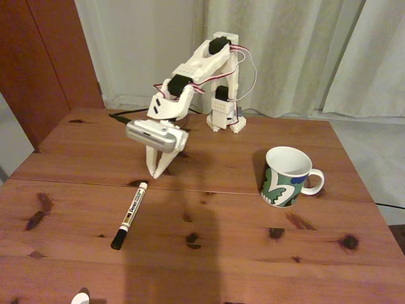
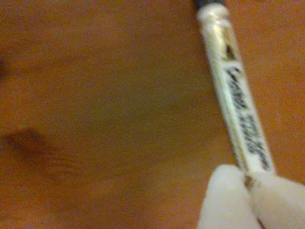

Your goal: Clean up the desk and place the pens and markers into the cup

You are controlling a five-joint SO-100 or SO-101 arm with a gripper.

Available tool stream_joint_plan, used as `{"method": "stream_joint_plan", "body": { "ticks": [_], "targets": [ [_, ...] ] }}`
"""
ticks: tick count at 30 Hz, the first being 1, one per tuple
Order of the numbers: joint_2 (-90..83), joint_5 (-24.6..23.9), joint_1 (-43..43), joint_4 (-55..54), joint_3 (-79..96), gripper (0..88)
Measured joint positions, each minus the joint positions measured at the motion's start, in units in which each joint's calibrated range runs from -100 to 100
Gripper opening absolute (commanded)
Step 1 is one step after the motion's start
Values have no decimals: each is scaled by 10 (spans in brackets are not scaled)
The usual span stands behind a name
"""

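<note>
My claw (image 1: 155, 174) is closed, empty, at the marker's (image 1: 130, 214) end; light, slick, I'd grip mid-barrel.

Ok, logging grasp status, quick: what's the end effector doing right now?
End effector: closed, tips at the marker's white end, marker flat on the desk; it isn't gripping it.

Marker (image 2: 236, 90) blurred, its cap cut off.
</note>
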Motion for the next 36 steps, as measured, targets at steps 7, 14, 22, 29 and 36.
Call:
{"method": "stream_joint_plan", "body": {
  "ticks": [7,14,22,29,36],
  "targets": [
    [26,0,26,41,-10,8],
    [65,0,37,131,-98,8],
    [164,0,38,144,-210,8],
    [226,0,34,144,-272,8],
    [241,-9,32,144,-282,15]
  ]
}}
